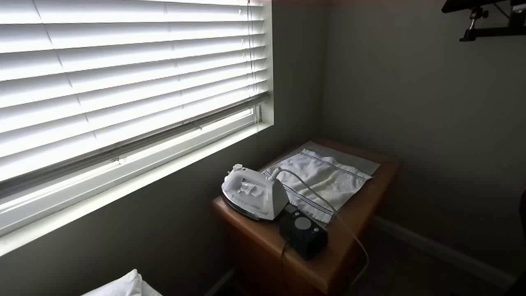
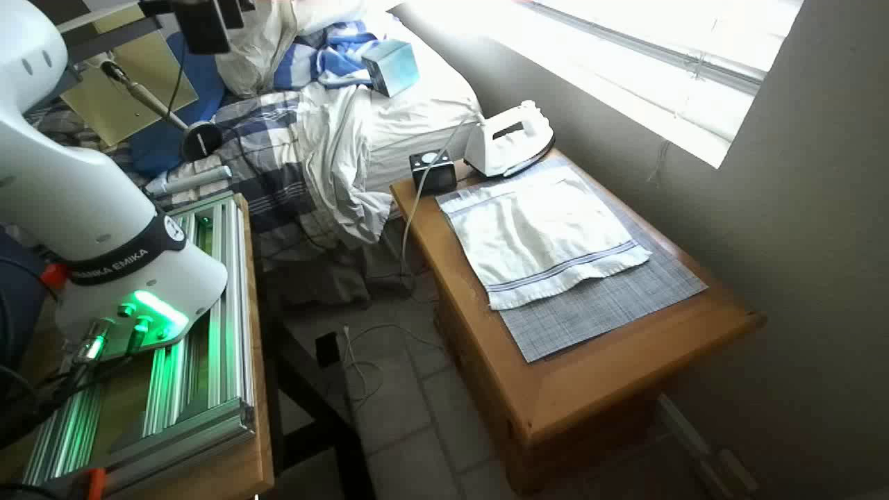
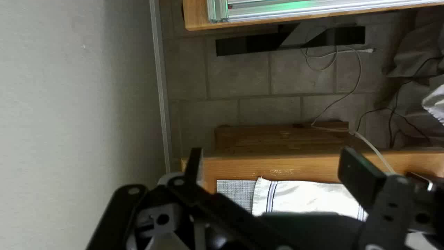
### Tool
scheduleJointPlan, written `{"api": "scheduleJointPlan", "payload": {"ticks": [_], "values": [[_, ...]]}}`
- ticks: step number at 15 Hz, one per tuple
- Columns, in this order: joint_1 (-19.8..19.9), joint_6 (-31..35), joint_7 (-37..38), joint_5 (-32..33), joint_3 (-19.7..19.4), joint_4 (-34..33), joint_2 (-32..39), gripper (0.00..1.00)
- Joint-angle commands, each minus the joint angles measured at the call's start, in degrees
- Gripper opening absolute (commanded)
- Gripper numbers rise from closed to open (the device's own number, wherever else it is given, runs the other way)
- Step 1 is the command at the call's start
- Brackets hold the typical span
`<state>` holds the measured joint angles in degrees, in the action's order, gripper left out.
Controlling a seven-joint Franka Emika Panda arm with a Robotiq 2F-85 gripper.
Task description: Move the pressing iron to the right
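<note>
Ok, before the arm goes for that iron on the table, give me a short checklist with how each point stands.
1. Jaws open: ok, spread wide apart in the wrist view.
2. Pressing iron resting on the table: ok, in both exterior views.
3. Jaws around the iron: not ok; the wrist view shows the towel between them instead.
4. Room beside the iron: not ok; a black box stands close by.
5. Cord clear: not ok; it hangs over the table's edge toward the floor.
6. Iron cool: cannot tell from these pictures.
</note>
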<state>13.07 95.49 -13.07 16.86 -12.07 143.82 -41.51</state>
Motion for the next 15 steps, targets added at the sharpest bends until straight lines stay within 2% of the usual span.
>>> {"api": "scheduleJointPlan", "payload": {"ticks": [1,8,10,15], "values": [[-1.0,-0.3,0.5,0.4,-0.7,-0.1,-0.1,1.00],[-1.6,-0.3,0.3,-0.3,-0.6,-0.5,0.4,1.00],[-3.3,-1.1,2.0,-2.2,1.1,-2.3,3.4,1.00],[-11.3,-0.1,1.3,-5.8,6.1,-9.0,13.1,1.00]]}}
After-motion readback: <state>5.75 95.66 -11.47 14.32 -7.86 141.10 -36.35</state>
